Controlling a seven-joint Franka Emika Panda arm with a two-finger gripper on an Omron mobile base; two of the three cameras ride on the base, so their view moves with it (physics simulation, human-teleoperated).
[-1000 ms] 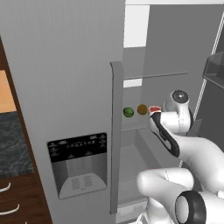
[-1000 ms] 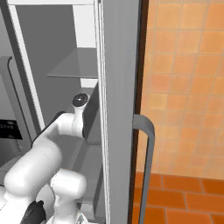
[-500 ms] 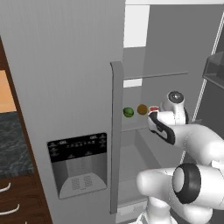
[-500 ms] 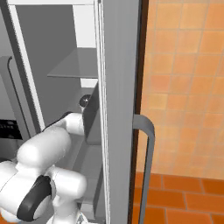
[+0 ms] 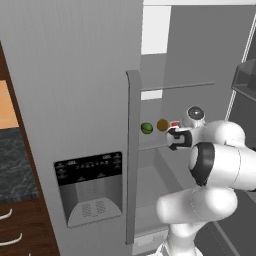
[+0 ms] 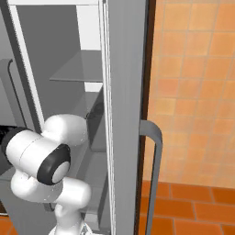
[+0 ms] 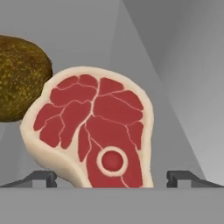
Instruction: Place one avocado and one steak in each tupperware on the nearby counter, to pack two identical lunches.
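Note:
On a shelf inside the open fridge lie a dark-green avocado, a round orange-brown fruit and a red steak, in a row from left to right. My gripper is at the shelf right by the steak, and it is open. In the hand view the steak stands close up, its lower edge between my two spread fingertips, with nothing gripped. The brownish fruit sits just left of it. A strip of the dark marbled counter shows at far left. The tupperware is out of view.
The closed grey fridge door with its dispenser panel and tall handle stands left of the opening. A glass shelf hangs above the food. The open right door with its handle flanks the arm. Drawers sit under the counter.
The elbow has swung up. The hand has edged left along the shelf, closer to the steak. The jaws have stayed open.

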